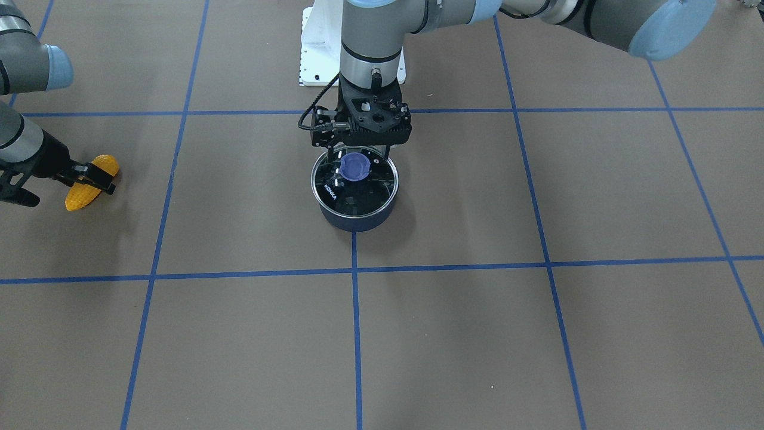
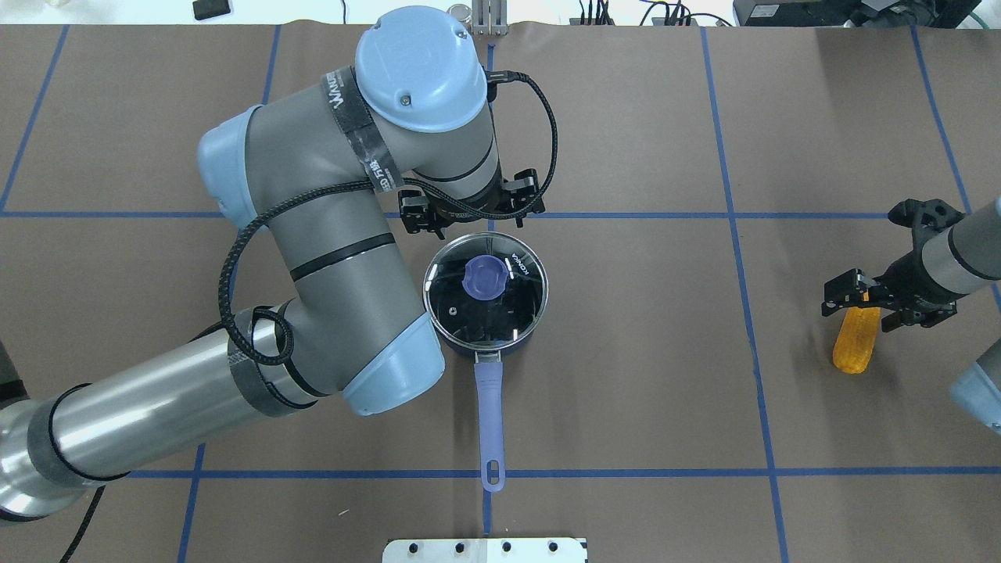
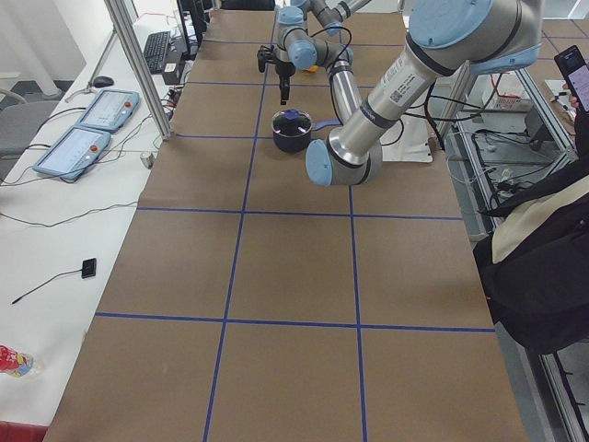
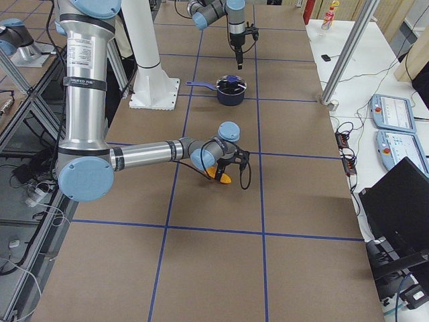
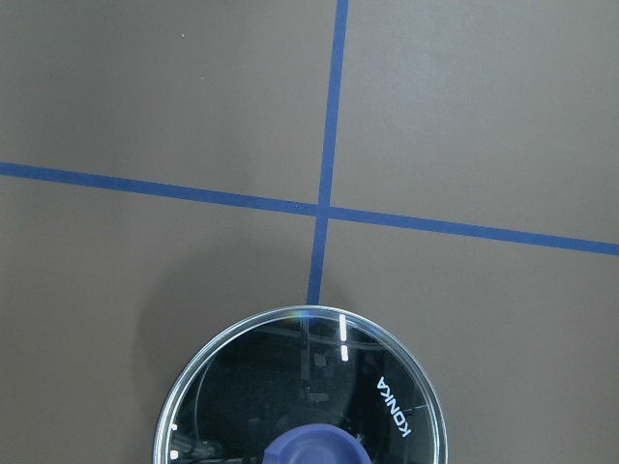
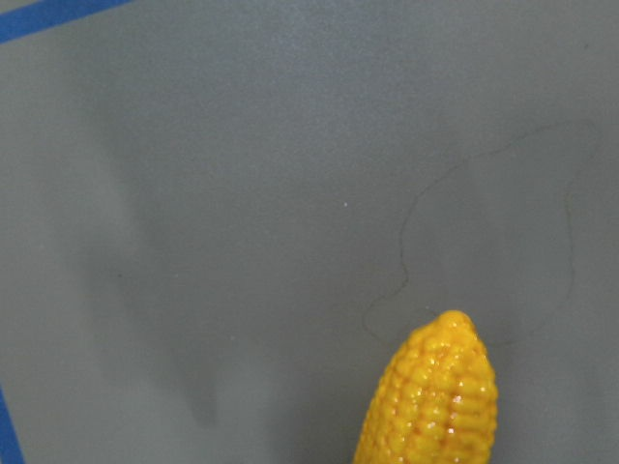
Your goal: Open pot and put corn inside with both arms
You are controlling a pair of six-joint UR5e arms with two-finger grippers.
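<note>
The dark navy pot (image 1: 355,220) stands at the table's middle with its clear glass lid (image 1: 364,194) on it and its blue knob (image 1: 356,167) showing. Its periwinkle handle (image 2: 489,422) points toward the robot base. My left gripper (image 1: 360,156) hangs open just above the lid, fingers either side of the knob and apart from it. In the left wrist view only the lid (image 5: 290,387) shows. My right gripper (image 1: 94,177) is open above the orange-yellow corn (image 1: 83,194), low over the table far off to my right. The corn also shows in the overhead view (image 2: 852,348) and the right wrist view (image 6: 432,396).
Blue tape lines (image 1: 356,334) divide the brown table cover into squares. The white robot base plate (image 2: 485,550) lies just beyond the handle's end. A side table with control pendants (image 3: 83,129) runs along the operators' side.
</note>
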